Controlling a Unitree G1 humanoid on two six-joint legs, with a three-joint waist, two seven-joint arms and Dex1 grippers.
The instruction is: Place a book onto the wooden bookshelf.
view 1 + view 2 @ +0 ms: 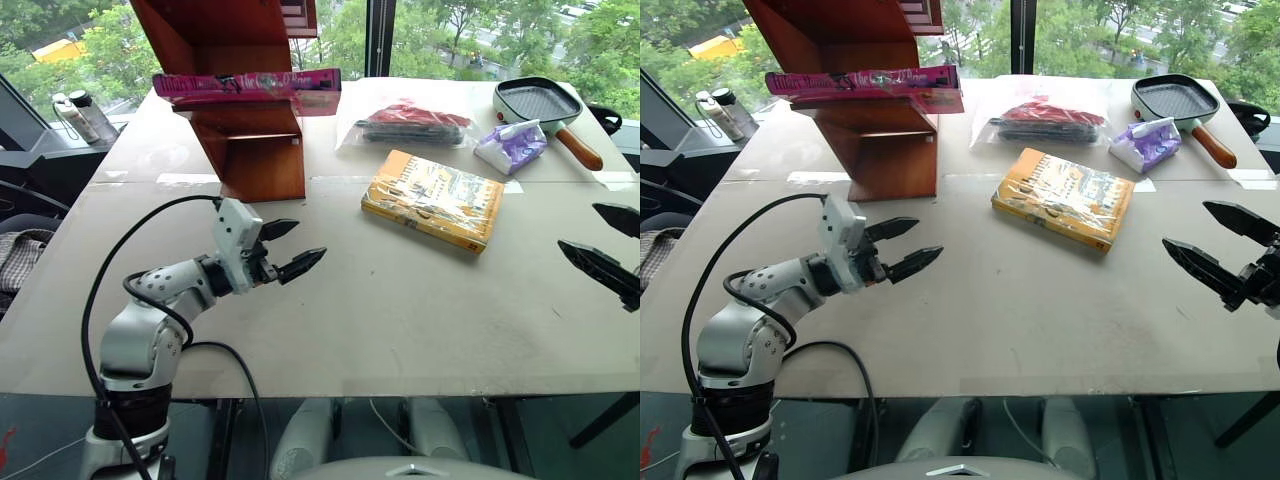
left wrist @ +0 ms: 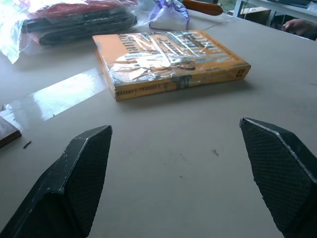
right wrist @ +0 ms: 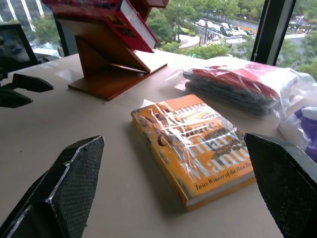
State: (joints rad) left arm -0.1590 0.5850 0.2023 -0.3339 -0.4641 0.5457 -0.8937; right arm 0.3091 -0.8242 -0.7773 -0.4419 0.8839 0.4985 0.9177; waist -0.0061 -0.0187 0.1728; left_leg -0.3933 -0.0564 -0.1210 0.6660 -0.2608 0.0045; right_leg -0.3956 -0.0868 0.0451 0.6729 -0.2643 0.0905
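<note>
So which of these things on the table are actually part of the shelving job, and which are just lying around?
Part of the job:
- pink book, lying on the shelf
- wooden bookshelf
- left gripper and right gripper, both open and empty
- yellow book

Just lying about:
- bag of red and dark items
- grill pan
- purple-and-white packet

An upper-floor lab or office room: a plain beige board worktop (image 1: 400,300) beside tall windows (image 1: 440,30) overlooking treetops.
</note>
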